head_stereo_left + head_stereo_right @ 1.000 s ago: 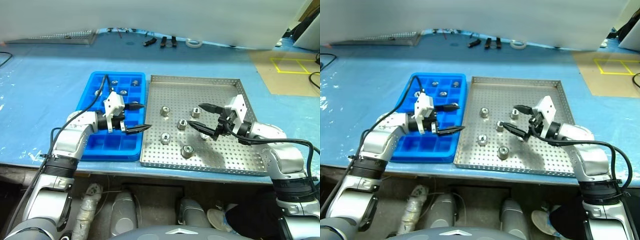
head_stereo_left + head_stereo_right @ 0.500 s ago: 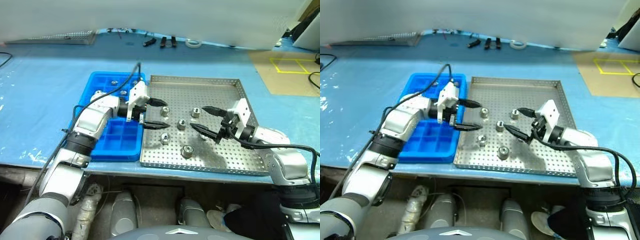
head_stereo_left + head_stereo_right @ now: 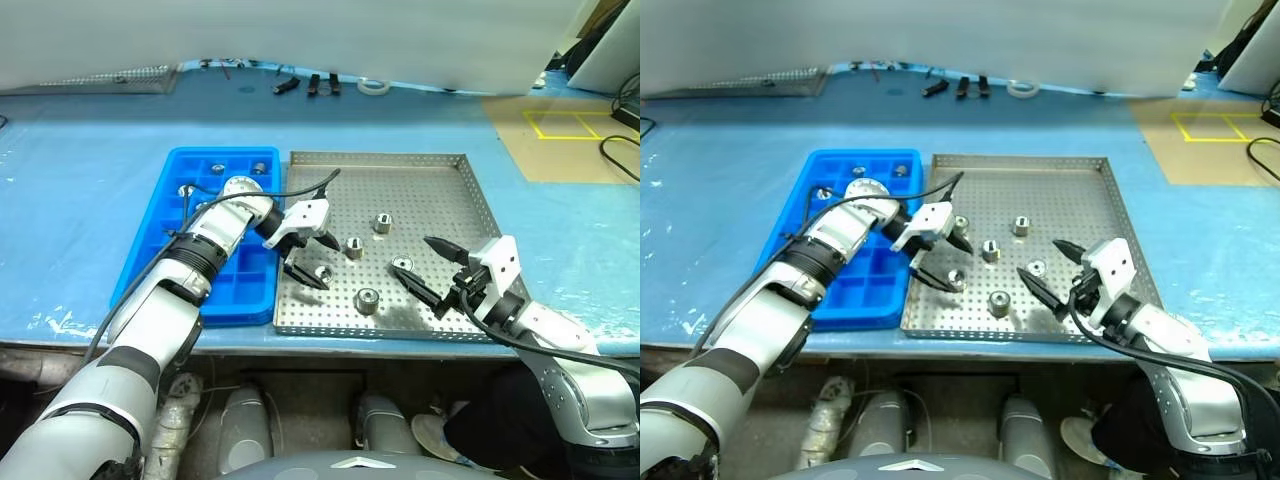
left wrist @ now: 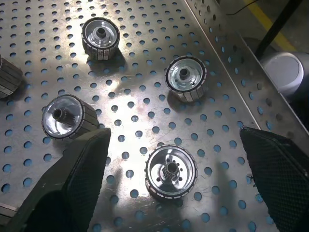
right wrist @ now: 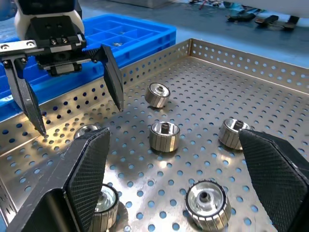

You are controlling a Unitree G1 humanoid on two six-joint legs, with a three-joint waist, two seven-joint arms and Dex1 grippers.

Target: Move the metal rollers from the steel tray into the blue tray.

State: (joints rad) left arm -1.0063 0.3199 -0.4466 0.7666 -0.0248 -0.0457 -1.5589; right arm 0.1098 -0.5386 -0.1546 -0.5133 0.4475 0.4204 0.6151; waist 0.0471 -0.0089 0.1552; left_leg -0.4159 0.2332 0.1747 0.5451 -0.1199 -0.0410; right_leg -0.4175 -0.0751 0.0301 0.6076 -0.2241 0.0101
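Six metal rollers point(image 3: 367, 299) on the steel tray point(image 3: 447, 185), one roller point(image 3: 322, 272) between the released left end effector's point(image 3: 307, 258) fingers, released right end effector point(image 3: 426, 268) just right of another roller point(image 3: 402, 265).

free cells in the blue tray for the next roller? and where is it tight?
The bright blue compartment tray has bare cells across its near and middle rows; its far row already holds shiny metal rollers. The silver perforated steel tray is bare along its far edge and far-right corner. It is crowded mid-tray, where loose rollers lie between the open left gripper and open right gripper.

Blue tray point(image 3: 150, 262) bright blue; steel tray point(image 3: 440, 195) silver, perforated; rollers point(image 3: 367, 299) shiny silver.
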